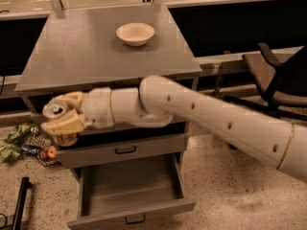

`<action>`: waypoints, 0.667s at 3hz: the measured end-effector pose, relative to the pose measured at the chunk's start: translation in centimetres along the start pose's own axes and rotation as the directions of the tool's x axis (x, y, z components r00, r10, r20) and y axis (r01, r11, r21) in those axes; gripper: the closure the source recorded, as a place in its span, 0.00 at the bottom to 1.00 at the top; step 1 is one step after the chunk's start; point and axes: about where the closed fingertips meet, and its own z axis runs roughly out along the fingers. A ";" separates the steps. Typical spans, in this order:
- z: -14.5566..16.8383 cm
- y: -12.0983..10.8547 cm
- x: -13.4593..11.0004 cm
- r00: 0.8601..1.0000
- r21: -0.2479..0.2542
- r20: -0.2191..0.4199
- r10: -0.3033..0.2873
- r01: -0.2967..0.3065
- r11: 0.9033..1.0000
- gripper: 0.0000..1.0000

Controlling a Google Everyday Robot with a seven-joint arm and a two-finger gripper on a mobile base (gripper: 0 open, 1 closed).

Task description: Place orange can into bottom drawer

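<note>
My gripper (61,117) is shut on the orange can (55,112), whose silver top with pull tab faces up. The gripper holds it in the air in front of the cabinet's left front corner, at the height of the top drawer. The bottom drawer (129,188) is pulled open below and to the right of the can; its inside is empty and a small black handle (135,219) sits on its front. My white arm reaches in from the right across the cabinet front.
A cream bowl (135,33) stands on the grey cabinet top (72,56). The middle drawer (125,150) is closed. Snack bags and an apple (48,152) lie on the floor at left. A black chair (276,75) stands at right.
</note>
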 end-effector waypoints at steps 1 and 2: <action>0.4 2.8 8.2 0.999 0.044 -0.052 -0.001 0.003 0.999 1.00; -0.3 4.1 13.0 0.994 0.047 -0.109 0.002 0.003 0.999 1.00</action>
